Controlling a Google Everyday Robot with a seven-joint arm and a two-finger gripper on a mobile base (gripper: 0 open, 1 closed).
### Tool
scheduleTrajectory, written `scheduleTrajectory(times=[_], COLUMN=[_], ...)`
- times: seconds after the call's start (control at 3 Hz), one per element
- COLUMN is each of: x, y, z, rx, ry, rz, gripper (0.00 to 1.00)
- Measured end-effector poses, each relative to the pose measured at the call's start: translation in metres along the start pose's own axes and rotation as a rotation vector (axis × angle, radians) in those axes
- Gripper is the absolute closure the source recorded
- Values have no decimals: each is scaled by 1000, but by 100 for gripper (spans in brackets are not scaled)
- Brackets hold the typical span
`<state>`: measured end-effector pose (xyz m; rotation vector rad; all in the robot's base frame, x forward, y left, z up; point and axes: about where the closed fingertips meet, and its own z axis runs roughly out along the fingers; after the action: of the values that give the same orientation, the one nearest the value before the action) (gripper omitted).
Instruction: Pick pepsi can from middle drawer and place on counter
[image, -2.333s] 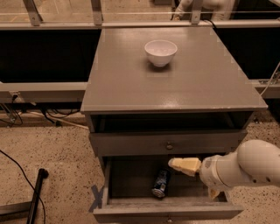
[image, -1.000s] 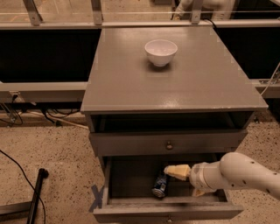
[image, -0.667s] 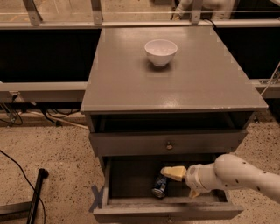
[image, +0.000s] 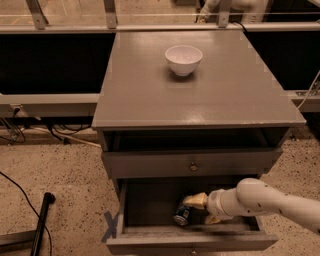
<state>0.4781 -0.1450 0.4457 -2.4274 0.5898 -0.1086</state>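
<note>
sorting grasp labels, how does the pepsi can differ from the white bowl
The pepsi can is blue, small and down in the middle drawer; the white bowl is larger, up on the counter. The can has the end effector beside it; the bowl stands alone. Both are round.

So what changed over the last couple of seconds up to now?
The gripper moved left and a little toward the front inside the open middle drawer, ending close beside the pepsi can. The can has not been lifted. The can, the drawer and the white bowl on the counter stayed where they were.
</note>
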Motion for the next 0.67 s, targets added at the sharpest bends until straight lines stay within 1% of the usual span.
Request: scheduleTrajectory(times=[0.33, 0.67], x=[11, 16], y=[9, 1], z=[28, 35], rx=[-23, -15], ry=[-15, -16], rz=[-2, -16], gripper=[25, 27])
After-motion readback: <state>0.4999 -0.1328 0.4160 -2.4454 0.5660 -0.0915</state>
